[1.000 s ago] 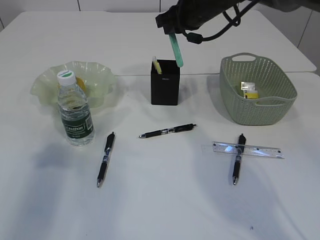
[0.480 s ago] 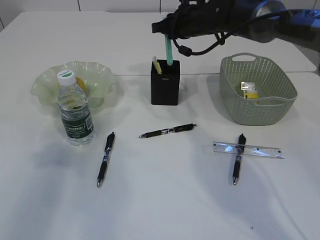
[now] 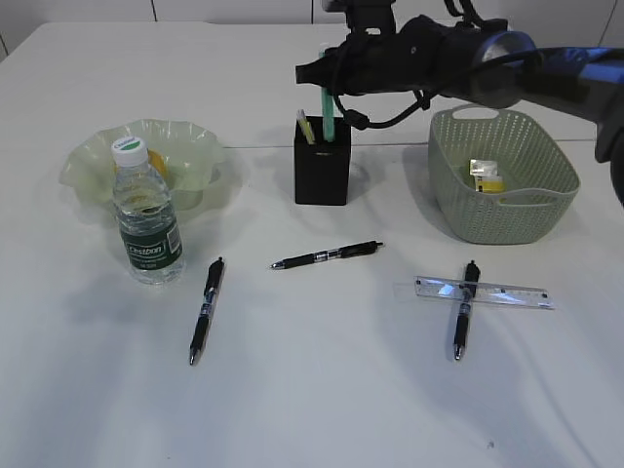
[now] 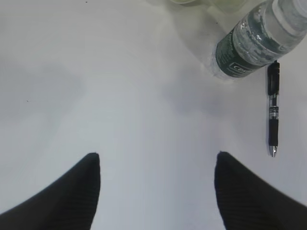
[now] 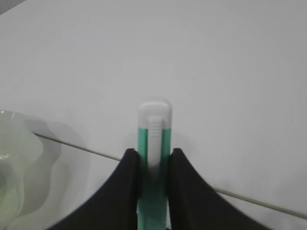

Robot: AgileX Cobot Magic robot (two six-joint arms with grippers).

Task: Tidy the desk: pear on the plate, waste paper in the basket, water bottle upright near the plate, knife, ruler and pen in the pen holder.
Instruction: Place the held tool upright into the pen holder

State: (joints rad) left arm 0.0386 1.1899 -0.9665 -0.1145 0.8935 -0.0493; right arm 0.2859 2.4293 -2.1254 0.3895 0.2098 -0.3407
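My right gripper (image 3: 330, 76) (image 5: 153, 154) is shut on the green knife (image 3: 330, 115) (image 5: 154, 129). It holds the knife upright with the lower end inside the black pen holder (image 3: 323, 175). The clear ruler (image 3: 497, 292) lies on the desk over one pen (image 3: 462, 310). Two more pens (image 3: 206, 310) (image 3: 327, 255) lie in front of the holder. The water bottle (image 3: 146, 219) (image 4: 259, 38) stands upright before the wavy green plate (image 3: 97, 161), with a sliver of the yellow pear (image 3: 157, 162) behind its cap. The waste paper (image 3: 486, 174) lies in the basket (image 3: 507, 210). My left gripper (image 4: 157, 155) hangs open over bare desk.
A pale yellow item (image 3: 306, 127) also stands in the pen holder beside the knife. In the left wrist view a pen (image 4: 273, 112) lies right of the open fingers, below the bottle. The plate's edge (image 5: 9, 158) shows at the left of the right wrist view.
The right gripper has swung the knife from a tilt to upright and lowered it, so its lower end now sits inside the pen holder. Everything else on the desk is unmoved.
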